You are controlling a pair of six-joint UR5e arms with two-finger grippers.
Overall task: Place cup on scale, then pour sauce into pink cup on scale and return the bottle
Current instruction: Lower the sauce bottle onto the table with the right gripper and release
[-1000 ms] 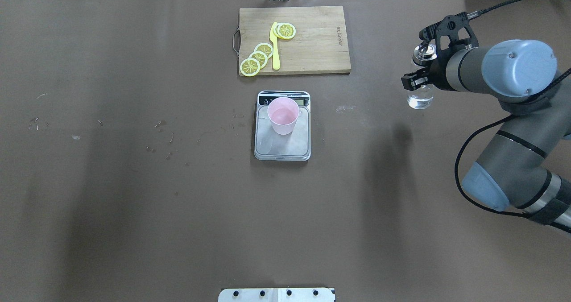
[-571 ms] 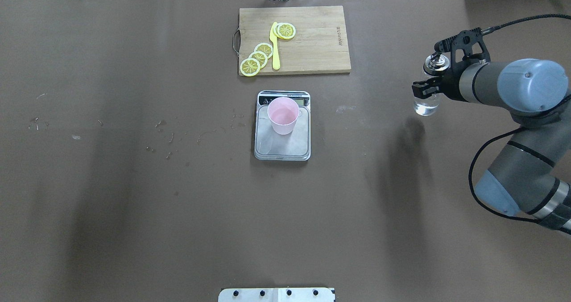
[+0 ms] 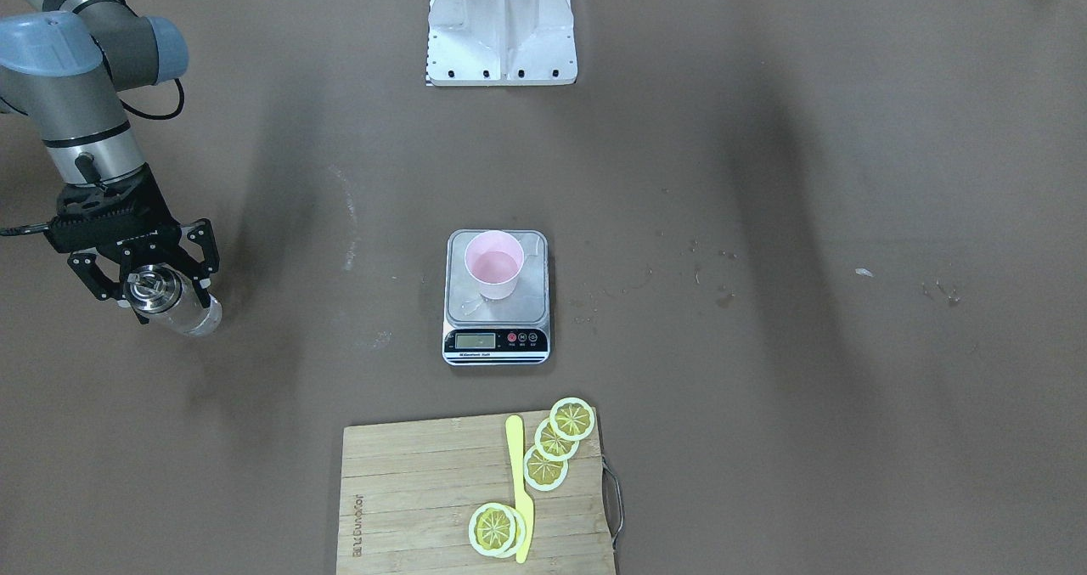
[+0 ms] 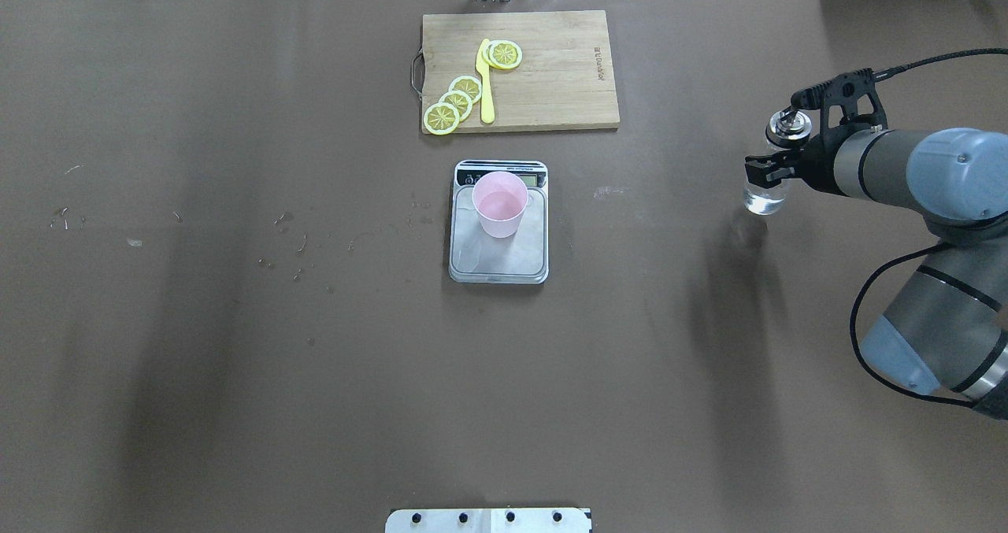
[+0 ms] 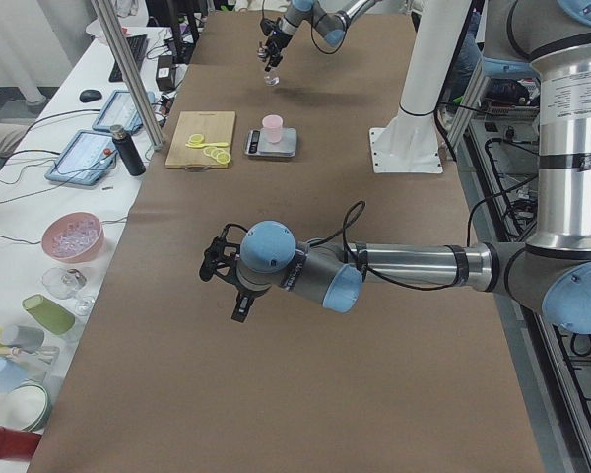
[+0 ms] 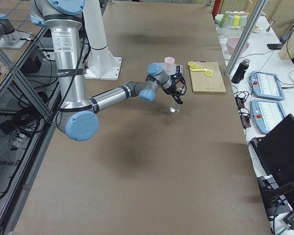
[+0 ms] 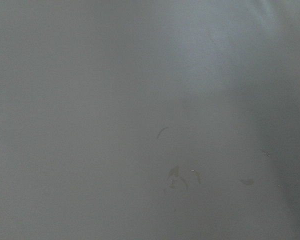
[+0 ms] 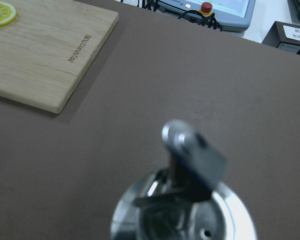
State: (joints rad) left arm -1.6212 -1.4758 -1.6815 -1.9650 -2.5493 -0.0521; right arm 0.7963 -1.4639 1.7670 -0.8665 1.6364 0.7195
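The pale pink cup (image 4: 500, 205) stands upright on the silver scale (image 4: 498, 259) at mid-table, with a little clear liquid inside; it also shows in the front view (image 3: 494, 275). My right gripper (image 4: 776, 174) is shut on the clear bottle (image 4: 762, 201) with the silver spout cap (image 8: 185, 210), holding it roughly upright at the table's right side, far from the scale. I cannot tell whether its base touches the table. A little sauce (image 3: 194, 314) shows at the bottle's bottom. My left gripper (image 5: 222, 281) hovers over bare table in the left side view only; it is open.
A wooden cutting board (image 4: 551, 92) with lemon slices (image 4: 457, 101) and a yellow knife (image 4: 485, 80) lies behind the scale. The robot's white base plate (image 3: 501, 23) sits at the near edge. Small specks (image 4: 291, 242) dot the brown mat left of the scale.
My right gripper has carried the bottle further right and slightly towards the robot, lower over the table. The cup and scale have not moved.
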